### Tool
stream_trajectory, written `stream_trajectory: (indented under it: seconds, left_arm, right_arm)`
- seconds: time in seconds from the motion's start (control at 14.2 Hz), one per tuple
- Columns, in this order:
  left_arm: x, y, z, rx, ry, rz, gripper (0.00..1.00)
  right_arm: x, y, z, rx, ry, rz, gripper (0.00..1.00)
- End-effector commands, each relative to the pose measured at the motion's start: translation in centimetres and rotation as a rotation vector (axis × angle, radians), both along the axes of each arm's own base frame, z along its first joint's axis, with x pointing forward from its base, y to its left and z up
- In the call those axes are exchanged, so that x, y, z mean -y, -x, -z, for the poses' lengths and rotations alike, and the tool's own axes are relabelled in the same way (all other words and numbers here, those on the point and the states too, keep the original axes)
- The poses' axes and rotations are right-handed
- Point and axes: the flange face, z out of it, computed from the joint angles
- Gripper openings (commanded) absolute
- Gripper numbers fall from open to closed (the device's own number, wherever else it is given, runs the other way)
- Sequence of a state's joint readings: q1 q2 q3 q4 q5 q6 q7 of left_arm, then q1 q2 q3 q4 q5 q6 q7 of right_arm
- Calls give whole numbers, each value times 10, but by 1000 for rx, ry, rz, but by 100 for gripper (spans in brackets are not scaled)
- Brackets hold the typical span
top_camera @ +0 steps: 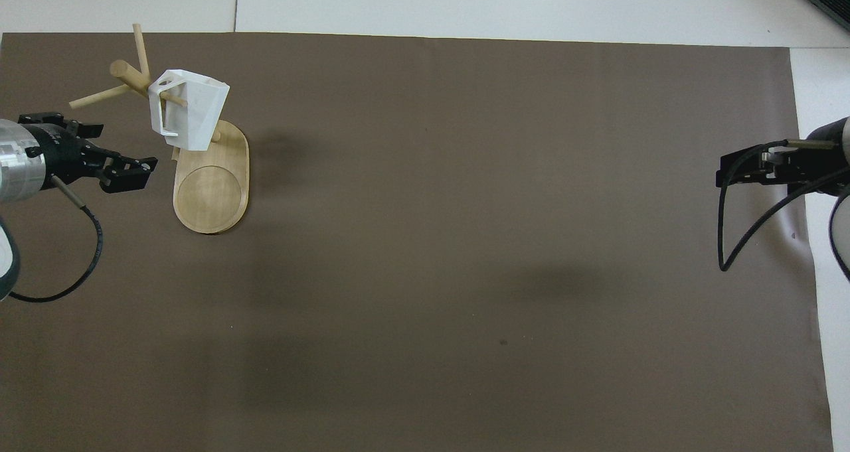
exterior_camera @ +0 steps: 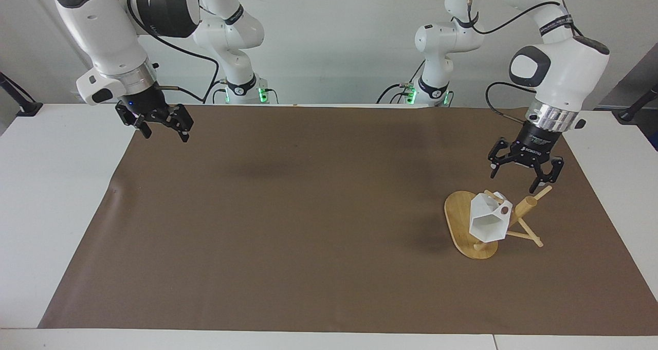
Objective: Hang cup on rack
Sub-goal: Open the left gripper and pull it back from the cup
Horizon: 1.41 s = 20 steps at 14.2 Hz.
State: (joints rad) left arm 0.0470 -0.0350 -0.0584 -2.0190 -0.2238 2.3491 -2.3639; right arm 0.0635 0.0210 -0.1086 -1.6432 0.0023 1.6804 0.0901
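Note:
The white faceted cup [exterior_camera: 487, 219] hangs by its handle on a peg of the bamboo rack [exterior_camera: 460, 221], tilted, with nothing gripping it. In the overhead view the cup [top_camera: 189, 110] sits over the end of the rack's oval base [top_camera: 211, 196] where the post stands. My left gripper [exterior_camera: 514, 181] is open and empty, raised clear of the cup, beside the rack. In the overhead view the left gripper [top_camera: 123, 150] is beside the rack toward the left arm's end of the table. My right gripper [exterior_camera: 166, 135] is open and empty, waiting above the brown mat's corner at the right arm's end.
A brown mat [exterior_camera: 288, 211] covers most of the white table. The rack's pegs [top_camera: 99, 97] stick out sideways from the post in different directions. A black cable loops from the right wrist [top_camera: 730, 239].

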Motion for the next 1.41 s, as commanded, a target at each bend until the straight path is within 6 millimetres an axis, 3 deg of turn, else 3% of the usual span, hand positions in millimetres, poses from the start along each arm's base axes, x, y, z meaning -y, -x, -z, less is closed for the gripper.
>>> stream_trajectory:
  seconds: [0.0,0.49,0.71,0.99,1.34]
  left_arm:
    - [-1,2,-22,-33,-73,105,100]
    - [10,25,-65,-48,-270,652,100]
    - [11,33,-63,-56,-342,1038,100]
    - [8,40,-62,-30,-398,1398,100]
    - [2,47,-87,-32,-445,1676,100]
  right_arm:
    - [2,4,-6,-6,-20,4,100]
    - [7,5,-3,-9,-14,-13,100]
    - [8,6,-5,-6,-14,-16,100]
    - [6,6,-4,-7,-19,-19,100]
    - [6,6,-4,-7,-20,-19,100]
